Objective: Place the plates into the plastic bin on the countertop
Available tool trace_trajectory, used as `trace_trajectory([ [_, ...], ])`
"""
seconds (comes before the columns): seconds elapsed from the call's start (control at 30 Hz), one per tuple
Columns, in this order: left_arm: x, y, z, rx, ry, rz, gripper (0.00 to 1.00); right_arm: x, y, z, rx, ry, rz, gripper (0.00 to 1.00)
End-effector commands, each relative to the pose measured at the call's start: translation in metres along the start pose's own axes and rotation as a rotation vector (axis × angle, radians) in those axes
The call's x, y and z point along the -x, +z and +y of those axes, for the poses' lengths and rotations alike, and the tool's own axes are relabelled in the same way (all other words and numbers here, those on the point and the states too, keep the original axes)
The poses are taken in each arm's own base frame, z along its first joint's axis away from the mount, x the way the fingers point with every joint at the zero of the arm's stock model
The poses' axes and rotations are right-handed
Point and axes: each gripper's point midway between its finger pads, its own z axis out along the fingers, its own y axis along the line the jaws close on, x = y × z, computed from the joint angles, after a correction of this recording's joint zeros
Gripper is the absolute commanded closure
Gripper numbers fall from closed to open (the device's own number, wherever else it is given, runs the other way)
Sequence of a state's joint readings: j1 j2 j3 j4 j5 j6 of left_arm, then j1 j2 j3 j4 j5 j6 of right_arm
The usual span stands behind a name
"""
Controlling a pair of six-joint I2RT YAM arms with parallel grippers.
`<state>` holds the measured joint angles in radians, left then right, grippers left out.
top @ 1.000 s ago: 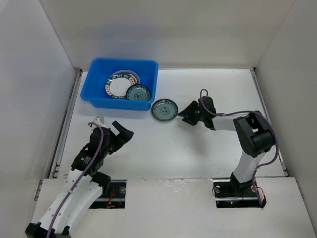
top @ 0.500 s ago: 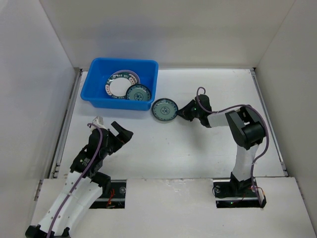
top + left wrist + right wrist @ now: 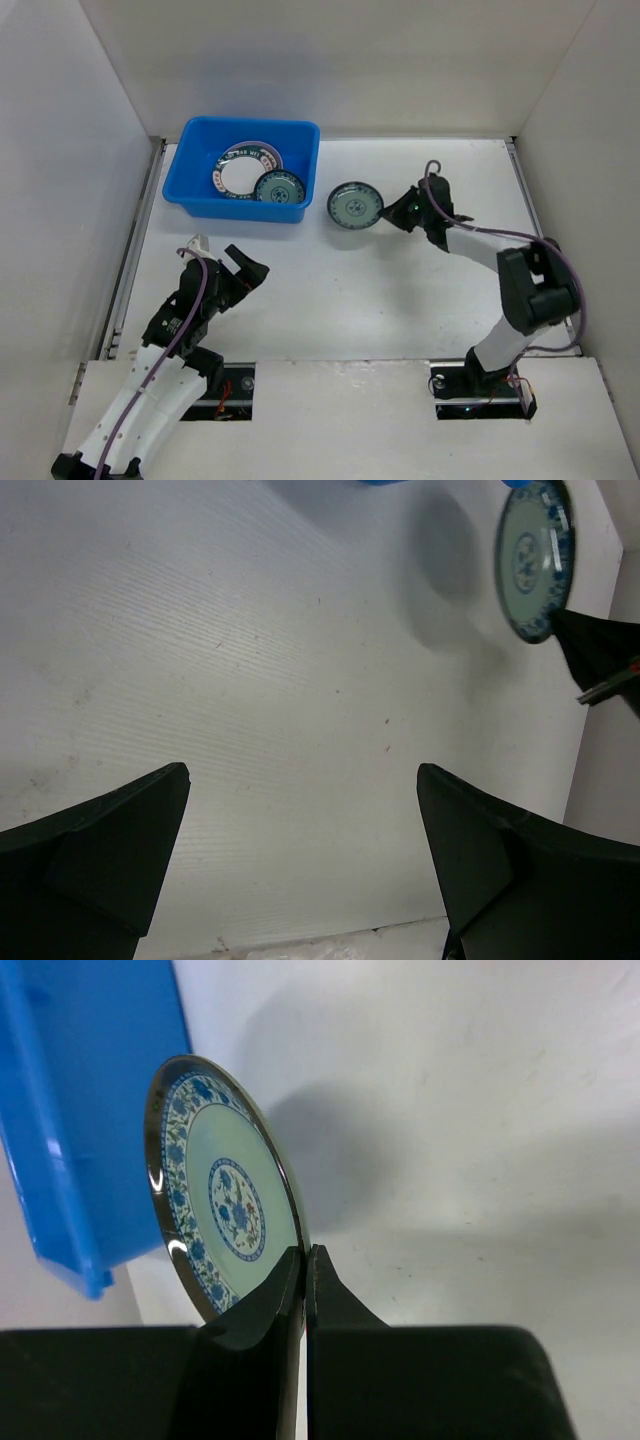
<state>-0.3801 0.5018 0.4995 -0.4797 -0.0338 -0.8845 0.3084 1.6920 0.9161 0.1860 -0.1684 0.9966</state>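
Observation:
A small teal-green patterned plate (image 3: 355,207) (image 3: 225,1215) (image 3: 535,560) hangs above the white countertop (image 3: 400,290), just right of the blue plastic bin (image 3: 200,135) (image 3: 70,1110). My right gripper (image 3: 395,213) (image 3: 305,1260) is shut on that plate's rim, holding it face up. Inside the bin lie a white-centred plate with a dark patterned rim (image 3: 240,175) and a second teal-green plate (image 3: 279,189), which overlaps it. My left gripper (image 3: 240,268) (image 3: 300,790) stands open over bare countertop at the near left, holding nothing.
White walls (image 3: 60,180) bound the countertop on the left, back and right. A raised white ledge (image 3: 340,400) runs along the near edge by the arm bases.
My right gripper has shut on the teal-green plate's rim, lifted it off the countertop and carried it a little right and back. The left arm has not moved.

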Motion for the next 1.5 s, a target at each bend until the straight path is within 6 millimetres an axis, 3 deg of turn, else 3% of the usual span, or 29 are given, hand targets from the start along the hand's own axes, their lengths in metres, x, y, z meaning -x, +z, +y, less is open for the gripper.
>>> trace_trajectory([
  [0.0, -0.001, 0.002, -0.002, -0.001, -0.039, 0.006, 0.00, 0.052, -0.045, 0.020, -0.064, -0.144, -0.152, 0.97],
  [0.13, 0.000, 0.005, -0.004, -0.001, -0.033, 0.008, 0.00, 0.087, -0.079, 0.048, -0.095, -0.229, -0.265, 0.97],
  [0.23, 0.000, 0.008, -0.003, 0.004, -0.024, 0.010, 0.00, 0.108, -0.090, 0.101, 0.010, -0.264, -0.321, 0.97],
  [0.33, 0.000, 0.010, -0.004, 0.001, -0.020, 0.012, 0.00, 0.104, -0.076, 0.155, 0.130, -0.302, -0.287, 0.97],
  [0.43, 0.001, 0.010, -0.005, -0.003, -0.019, 0.009, 0.00, 0.086, -0.051, 0.208, 0.243, -0.360, -0.241, 0.97],
  [0.6, 0.001, 0.008, -0.003, -0.007, -0.022, 0.002, 0.00, 0.045, -0.001, 0.259, 0.367, -0.451, -0.169, 0.97],
  [0.7, -0.002, 0.010, 0.000, -0.004, -0.022, 0.002, 0.00, 0.019, 0.031, 0.269, 0.416, -0.523, -0.145, 0.97],
  [0.87, -0.006, 0.009, 0.006, 0.004, -0.035, 0.005, 0.00, -0.015, 0.076, 0.262, 0.446, -0.583, -0.118, 0.97],
  [1.03, -0.006, 0.005, 0.009, 0.010, -0.040, 0.000, 0.00, -0.030, 0.096, 0.255, 0.454, -0.601, -0.108, 0.88],
  [1.1, -0.007, 0.005, 0.011, 0.011, -0.040, 0.003, 0.00, -0.031, 0.101, 0.254, 0.454, -0.611, -0.115, 0.77],
  [1.3, -0.008, 0.001, 0.012, 0.012, -0.043, 0.005, 0.00, -0.030, 0.086, 0.267, 0.483, -0.618, -0.153, 0.40],
  [1.4, -0.010, 0.000, 0.012, 0.012, -0.038, 0.012, 0.00, -0.017, 0.060, 0.280, 0.506, -0.607, -0.224, 0.28],
  [1.47, -0.011, -0.001, 0.013, 0.015, -0.031, 0.016, 0.00, -0.004, 0.030, 0.290, 0.528, -0.595, -0.291, 0.17],
])
